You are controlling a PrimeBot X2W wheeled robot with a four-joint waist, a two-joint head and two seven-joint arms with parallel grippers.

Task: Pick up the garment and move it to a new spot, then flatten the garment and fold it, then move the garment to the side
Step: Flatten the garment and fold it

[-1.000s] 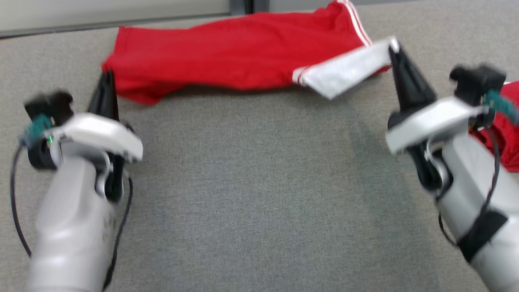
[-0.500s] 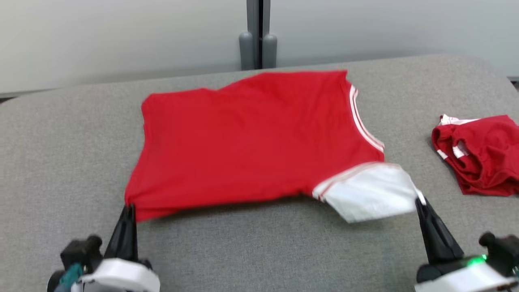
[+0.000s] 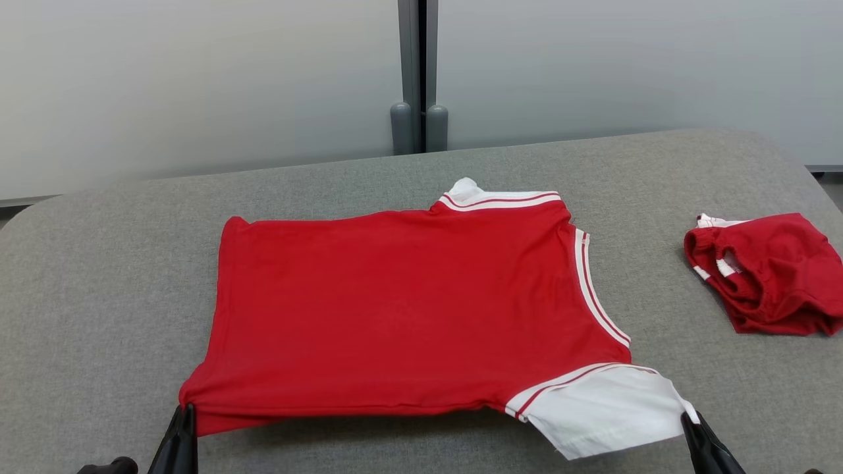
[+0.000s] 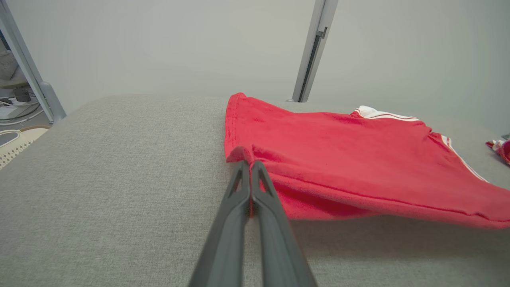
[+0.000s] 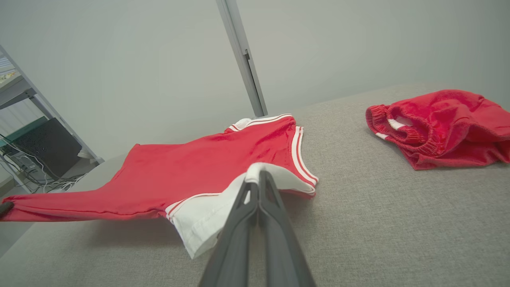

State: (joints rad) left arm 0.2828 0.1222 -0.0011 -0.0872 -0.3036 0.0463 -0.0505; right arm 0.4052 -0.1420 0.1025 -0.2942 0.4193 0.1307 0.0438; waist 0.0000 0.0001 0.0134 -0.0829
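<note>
The garment [image 3: 402, 309] is a red T-shirt with white sleeves and striped trim, spread over the grey table, its near edge lifted off the cloth. My left gripper [image 3: 185, 411] is shut on the shirt's near left hem corner, seen pinched in the left wrist view [image 4: 251, 164]. My right gripper [image 3: 690, 420] is shut on the tip of the white sleeve [image 3: 602, 411]; the right wrist view shows that grip [image 5: 259, 175] with the garment [image 5: 207, 167] stretching away to the left.
A second red garment [image 3: 767, 273], bunched with a white-striped waistband, lies at the table's right side, also visible as a heap [image 5: 438, 127]. A grey wall with a vertical post [image 3: 416, 79] stands behind the padded table [image 3: 105, 263]. Bare cloth lies left of the shirt.
The head camera has tilted up, so the table slid down the picture. The shirt, held at both near corners, now lies spread out with collar and far sleeve showing.
</note>
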